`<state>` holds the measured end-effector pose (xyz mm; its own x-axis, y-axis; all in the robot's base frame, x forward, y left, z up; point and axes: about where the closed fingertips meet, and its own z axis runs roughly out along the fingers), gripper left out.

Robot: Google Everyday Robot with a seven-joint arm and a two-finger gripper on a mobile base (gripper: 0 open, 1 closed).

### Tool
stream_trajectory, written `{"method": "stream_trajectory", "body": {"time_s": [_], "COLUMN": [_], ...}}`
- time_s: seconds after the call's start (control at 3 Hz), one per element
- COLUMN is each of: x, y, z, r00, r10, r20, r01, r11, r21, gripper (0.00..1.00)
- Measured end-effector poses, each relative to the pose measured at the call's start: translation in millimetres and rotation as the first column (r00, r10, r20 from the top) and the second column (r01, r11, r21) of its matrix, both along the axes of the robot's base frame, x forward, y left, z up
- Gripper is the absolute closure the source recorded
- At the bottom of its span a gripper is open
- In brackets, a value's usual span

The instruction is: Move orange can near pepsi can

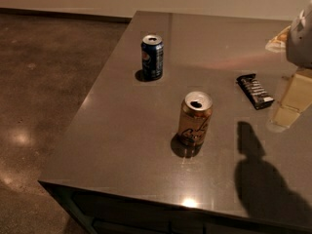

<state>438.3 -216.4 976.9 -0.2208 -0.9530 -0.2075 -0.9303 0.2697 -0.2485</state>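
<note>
The orange can point(195, 119) stands upright near the middle of the grey table point(122, 130), its silver top opened. The pepsi can point(152, 57), dark blue with a round logo, stands upright farther back and to the left, about two can heights away. My gripper point(288, 105), pale cream under a grey arm part point(300, 38), hangs over the table at the right edge of the view. It is to the right of the orange can, well apart from it, and holds nothing I can see.
A dark snack bar wrapper point(255, 91) lies between the orange can and the gripper. A pale gripper finger hangs at the back right. The arm's shadow point(258, 174) falls on the front right. The table drops off to the concrete floor point(44, 82) on the left.
</note>
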Motion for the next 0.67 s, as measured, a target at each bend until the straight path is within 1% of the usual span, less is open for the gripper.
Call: {"method": "stream_trajectory", "body": {"time_s": [0.33, 0.67], "x": [0.0, 3.0], "y": [0.0, 0.1], "z": [0.0, -0.3], "r00": [1.0, 0.9998], "r10": [0.0, -0.002], "r20": [0.0, -0.019], "r01": [0.0, 0.002], "r11": [1.0, 1.0], "r21": [0.0, 0.013], "gripper": [0.0, 0.0]}}
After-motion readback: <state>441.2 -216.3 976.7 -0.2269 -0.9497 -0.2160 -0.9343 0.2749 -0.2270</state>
